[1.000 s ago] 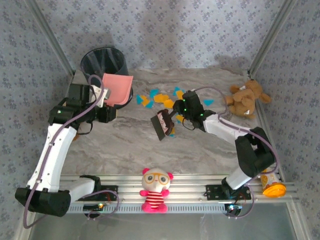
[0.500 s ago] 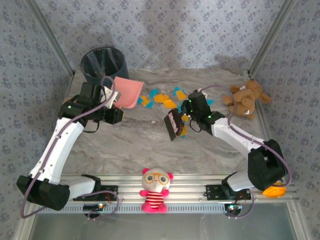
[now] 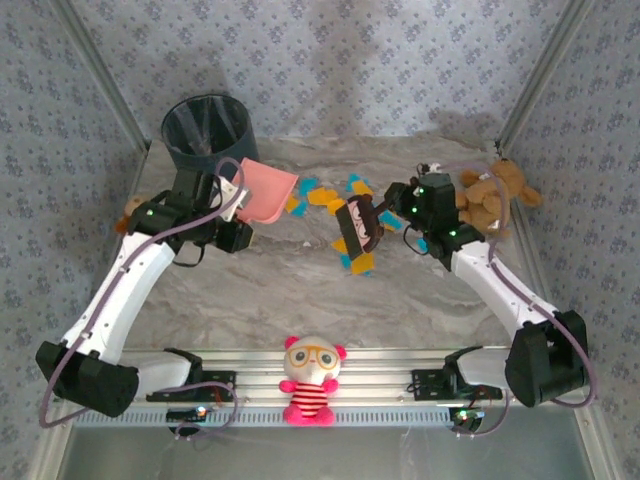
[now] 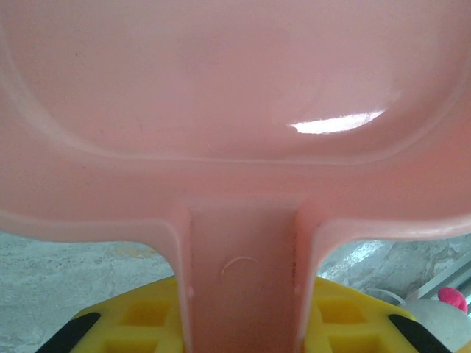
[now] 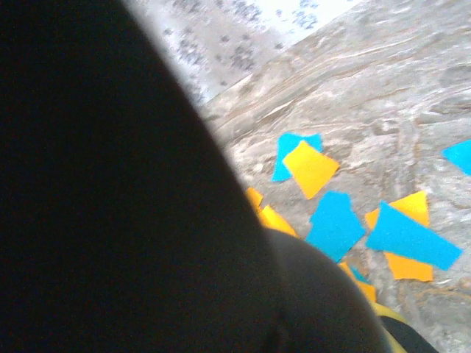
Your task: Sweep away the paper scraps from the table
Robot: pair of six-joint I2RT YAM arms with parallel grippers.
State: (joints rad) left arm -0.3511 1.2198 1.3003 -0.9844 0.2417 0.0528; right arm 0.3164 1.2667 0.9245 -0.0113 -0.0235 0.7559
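Across the marbled worktop (image 3: 260, 300), the left claw (image 3: 230, 203) clamps the pink dustpan (image 3: 268, 190) by its handle, mouth turned toward the right claw (image 3: 393, 207), which is closed around a dark brush (image 3: 352, 228). The paper scraps (image 3: 325, 196) lie between both claws, likely so the brush can push them in.

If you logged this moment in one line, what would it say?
left gripper: shut on pink dustpan | right gripper: shut on dark brush | paper scraps: loose on table

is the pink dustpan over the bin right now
No, the pink dustpan sits clear of the black bin, right beside the paper scraps.
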